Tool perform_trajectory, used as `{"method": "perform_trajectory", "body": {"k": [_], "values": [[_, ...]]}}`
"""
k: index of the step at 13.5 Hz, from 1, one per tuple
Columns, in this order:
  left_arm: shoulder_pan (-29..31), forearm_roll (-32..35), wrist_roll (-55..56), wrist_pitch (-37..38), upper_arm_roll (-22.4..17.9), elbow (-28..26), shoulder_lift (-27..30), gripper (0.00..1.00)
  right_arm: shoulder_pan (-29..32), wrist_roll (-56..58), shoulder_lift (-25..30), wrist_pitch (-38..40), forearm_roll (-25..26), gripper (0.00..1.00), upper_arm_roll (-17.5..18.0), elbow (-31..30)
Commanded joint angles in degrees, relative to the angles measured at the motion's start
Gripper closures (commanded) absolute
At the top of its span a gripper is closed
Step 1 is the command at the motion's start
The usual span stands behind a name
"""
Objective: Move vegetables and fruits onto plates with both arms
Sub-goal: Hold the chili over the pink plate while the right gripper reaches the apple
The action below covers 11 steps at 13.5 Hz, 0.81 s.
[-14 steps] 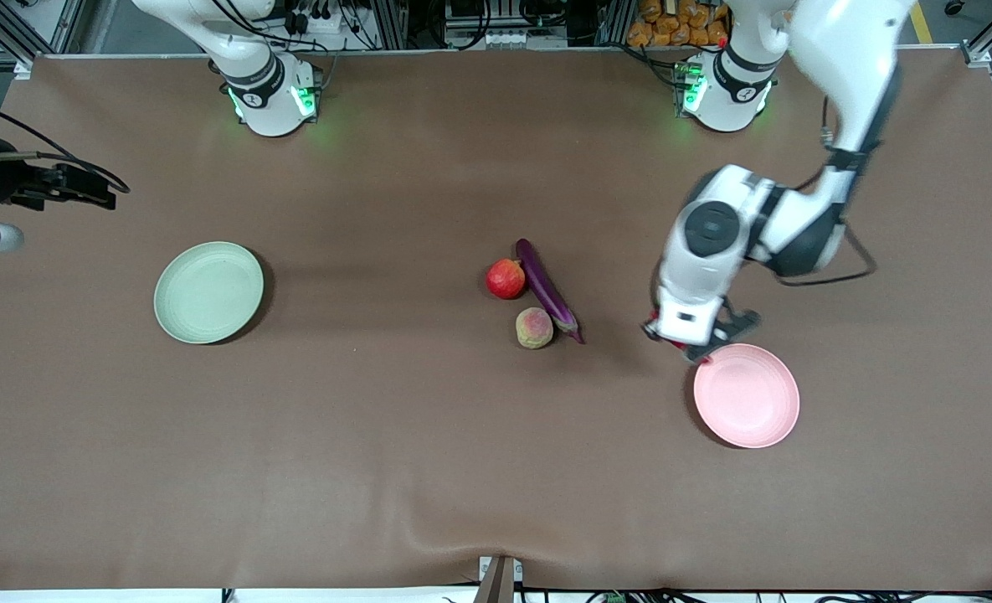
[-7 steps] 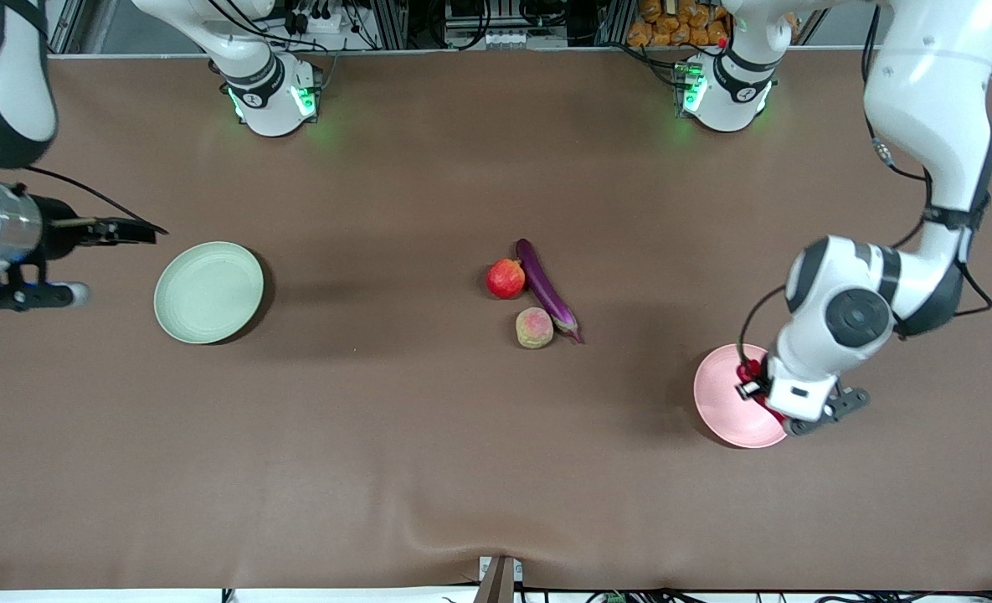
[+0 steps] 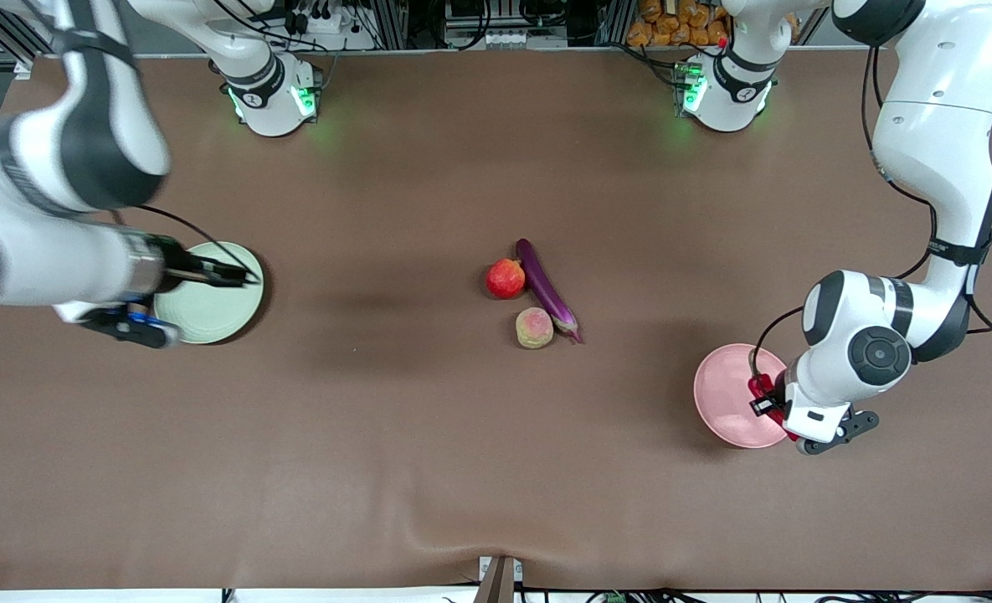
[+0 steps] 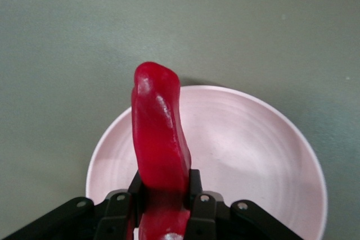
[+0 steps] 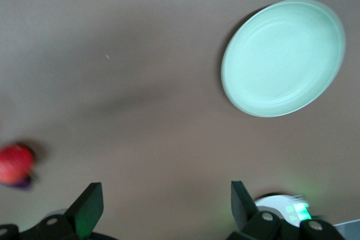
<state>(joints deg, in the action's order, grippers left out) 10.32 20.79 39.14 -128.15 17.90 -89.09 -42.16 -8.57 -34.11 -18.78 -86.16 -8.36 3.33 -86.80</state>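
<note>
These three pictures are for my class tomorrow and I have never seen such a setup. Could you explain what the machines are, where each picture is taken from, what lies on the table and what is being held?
Two white robot arms stand at a brown table, each ending in a two-fingered claw. The wide picture looks down from a high camera facing them. The other two come from cameras on the arms' wrists.

The left claw is shut on a red chili pepper and holds it over the pink plate. The right claw is open, holds nothing, and hangs over the pale green plate.

In the middle of the table lie a purple eggplant, a red pomegranate-like fruit beside it, and a peach nearer the high camera. None of these three is on a plate yet.
</note>
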Motion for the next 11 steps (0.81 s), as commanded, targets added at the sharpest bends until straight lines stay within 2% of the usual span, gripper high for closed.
{"method": "perform_trajectory", "body": {"k": [1, 3, 5, 7, 10, 11], "values": [[1.27, -1.98, -2.84, 1.06, 0.64, 1.21, -0.73, 1.00, -5.65, -16.37, -0.81, -10.12, -4.88, 0.00, -0.25, -5.55], [1.45, -2.60, -2.92, 1.93, 0.65, 0.68, -0.47, 1.00, -10.91, -25.70, -1.16, -17.17, -6.40, 0.00, -0.25, -8.02], [1.63, -2.51, -3.10, 3.25, 0.65, -0.11, -0.20, 1.00, -15.58, -33.19, -3.79, -20.96, -7.36, 0.00, -0.16, -7.77], [1.80, -2.51, -4.06, 3.78, 0.65, -1.26, 0.24, 1.00, -19.80, -36.45, -6.86, -25.88, -11.57, 0.00, -0.25, -7.77], [2.16, -2.51, -5.47, 5.63, 0.65, -1.52, 0.06, 1.00, -24.98, -46.02, -12.48, -37.46, -12.03, 0.00, -0.25, -7.51], [2.16, -2.51, -5.47, 5.72, 0.65, -1.70, 0.06, 0.90, -26.48, -47.27, -14.59, -41.25, -12.03, 0.00, -0.25, -7.33]]}}
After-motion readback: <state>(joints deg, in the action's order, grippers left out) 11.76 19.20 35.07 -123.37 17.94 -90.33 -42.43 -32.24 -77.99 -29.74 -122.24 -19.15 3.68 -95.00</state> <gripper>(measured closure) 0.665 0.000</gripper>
